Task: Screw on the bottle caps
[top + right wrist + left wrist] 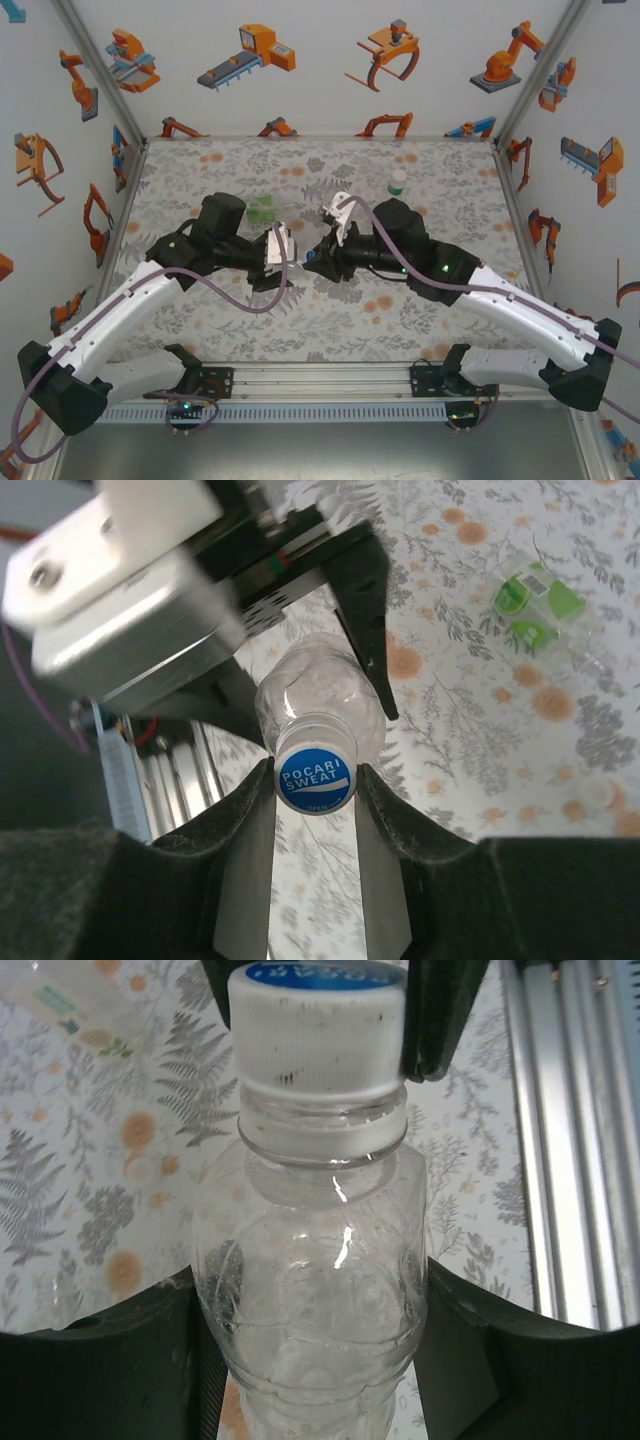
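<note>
The blue cap sits on the neck of a clear bottle at the middle of the worktop; the right pincer is clamped on that cap, the left pincer on the bottle's body. Farther off lies a second bottle, a pale cap nearby

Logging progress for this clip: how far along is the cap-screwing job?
Done: nothing clearly finished. In hand: left fingers hold the first bottle, right fingers shut on its blue cap, seated on the neck; tightness unclear. Remaining: the second bottle lies flat, the pale cap loose nearby.
</note>
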Controlling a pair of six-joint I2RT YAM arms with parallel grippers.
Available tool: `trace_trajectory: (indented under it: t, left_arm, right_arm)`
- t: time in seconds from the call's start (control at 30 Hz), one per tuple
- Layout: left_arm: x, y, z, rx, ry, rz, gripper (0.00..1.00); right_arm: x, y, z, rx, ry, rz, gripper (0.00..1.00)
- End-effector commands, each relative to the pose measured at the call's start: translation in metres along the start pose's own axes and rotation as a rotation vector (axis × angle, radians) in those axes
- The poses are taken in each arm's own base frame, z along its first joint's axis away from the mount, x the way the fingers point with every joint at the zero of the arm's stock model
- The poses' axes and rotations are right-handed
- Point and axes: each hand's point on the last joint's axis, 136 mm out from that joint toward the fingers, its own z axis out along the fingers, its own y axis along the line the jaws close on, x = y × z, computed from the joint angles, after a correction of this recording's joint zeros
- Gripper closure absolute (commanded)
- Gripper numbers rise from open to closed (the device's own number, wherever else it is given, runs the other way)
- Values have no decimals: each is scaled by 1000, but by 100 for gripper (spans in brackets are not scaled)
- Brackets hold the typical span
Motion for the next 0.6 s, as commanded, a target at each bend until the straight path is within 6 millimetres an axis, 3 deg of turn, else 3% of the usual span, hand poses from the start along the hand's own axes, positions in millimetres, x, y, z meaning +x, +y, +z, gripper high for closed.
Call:
trace_trajectory:
  t: [0.0,0.17,0.27,0.4,0.57]
  left_arm:
    - [-10,28,-5,-156,-23,33,100]
    - [-6,40,-9,-238,-1,34,100]
    - [-5,44,-10,-261,6,33,100]
    - [-5,45,-11,-273,7,36,100]
    - [-6,45,-12,-273,2,39,100]
  right_arm:
    - [-24,-5,9,0,-155,324,100]
    - [-22,-35,9,133,-230,603,100]
    - [-11,-52,8,233,-222,730,100]
    - [1,-57,16,252,-208,829,100]
    - [-1,-55,15,254,-191,824,98]
